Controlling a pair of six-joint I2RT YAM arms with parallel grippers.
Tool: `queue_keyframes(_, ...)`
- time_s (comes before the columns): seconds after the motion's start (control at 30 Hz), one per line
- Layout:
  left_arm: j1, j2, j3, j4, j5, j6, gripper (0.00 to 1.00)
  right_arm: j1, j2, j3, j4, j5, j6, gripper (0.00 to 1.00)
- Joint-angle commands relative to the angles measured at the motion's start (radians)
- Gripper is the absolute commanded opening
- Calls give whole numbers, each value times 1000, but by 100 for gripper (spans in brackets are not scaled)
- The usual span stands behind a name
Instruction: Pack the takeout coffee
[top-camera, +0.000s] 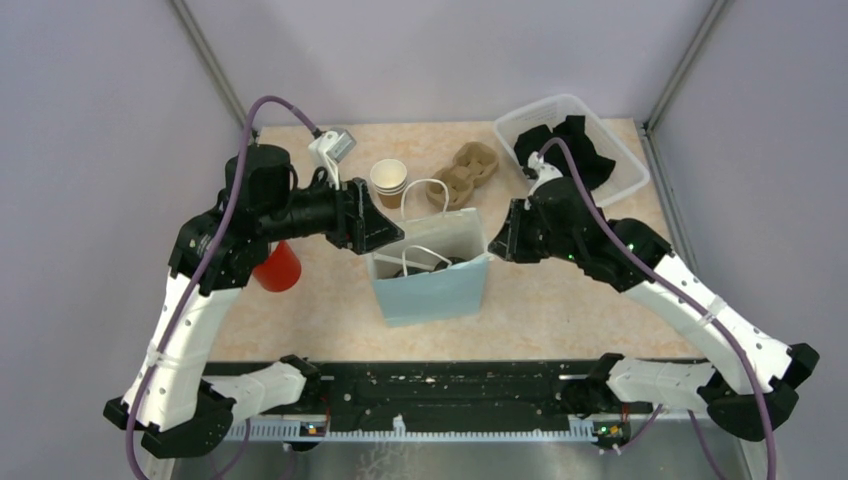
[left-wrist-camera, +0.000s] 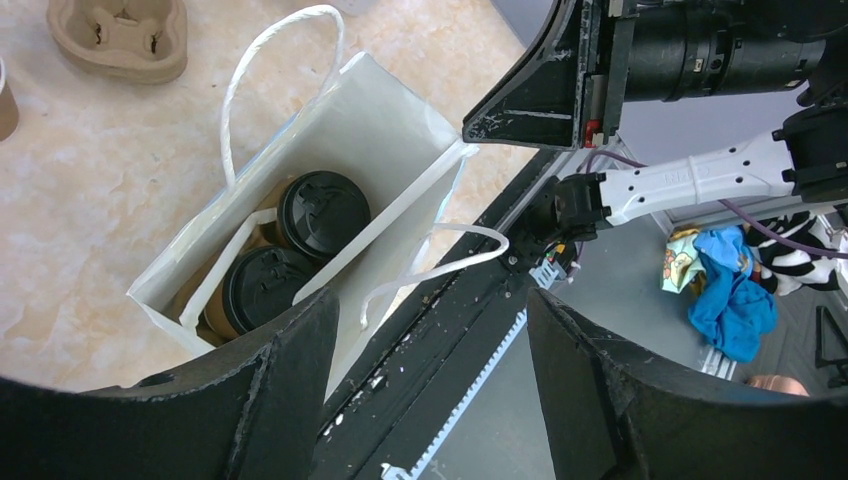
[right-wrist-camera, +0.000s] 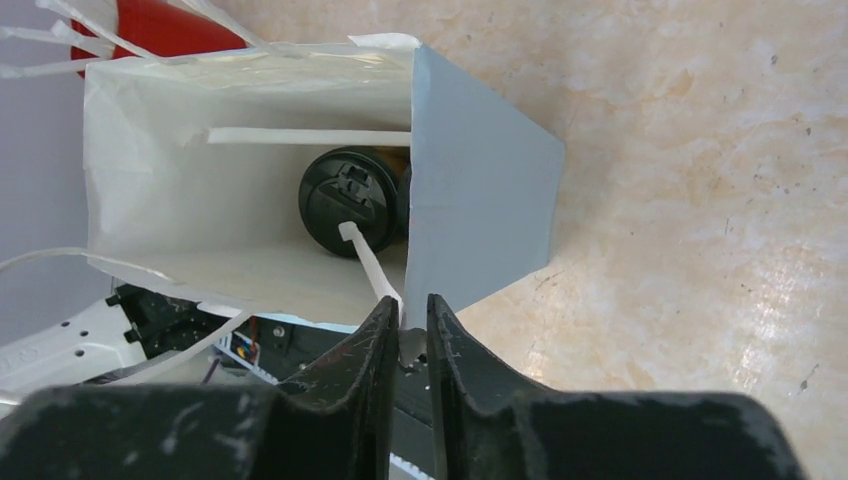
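Two lidded kraft coffee cups stand side by side inside the light blue paper bag, their black lids showing through its open mouth. We see the right gripper pinched nearly closed on a white straw at the bag's right rim. The left gripper hangs spread wide above the bag's left side, holding nothing. A cardboard carrier lies on the far side of the bag.

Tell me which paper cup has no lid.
The open cup beside the cardboard carrier, outside the bag; both cups inside the bag are lidded in black.
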Motion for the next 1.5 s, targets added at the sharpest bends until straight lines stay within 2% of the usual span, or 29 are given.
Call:
queue_keyframes(0.0, -3, 3, 39, 11, 15, 27, 75, -10, 17, 89, -26, 14, -29, 11)
queue_keyframes(0.13, -3, 6, 39, 4, 14, 41, 75, -10, 44, 183, -98, 3, -63, 1)
queue_keyframes(0.33, -4, 12, 36, 7, 16, 52, 76, -11, 78, 313, -162, -52, -159, 0)
queue_keyframes(0.5, -3, 17, 40, 6, 20, 64, 76, -9, 186, 412, -217, -258, -293, 0)
queue_keyframes(0.63, -3, 19, 45, -1, 23, 73, 76, -8, 250, 466, -268, -315, -314, 0)
queue_keyframes(0.8, -2, 20, 48, -10, 15, 89, 76, 10, 268, 444, -212, -286, -305, 0)
queue_keyframes(1.03, -3, 32, 68, -14, 10, 108, 77, 124, 403, 496, -180, -169, -291, 2)
queue_keyframes(1.1, -2, 34, 75, -13, -1, 108, 77, 140, 457, 543, -207, -150, -278, 15)
queue_keyframes(1.2, -2, 37, 100, -11, -34, 98, 77, 152, 495, 663, -292, -58, -269, 45)
queue_keyframes(1.3, -3, 23, 114, 10, -93, 74, 83, 152, 462, 762, -336, 26, -248, 72)
queue_keyframes(1.43, -3, -3, 134, 61, -181, 25, 90, 150, 395, 853, -399, 161, -214, 89)
queue_keyframes(1.47, -3, -9, 140, 73, -206, 16, 95, 149, 369, 863, -406, 208, -203, 92)
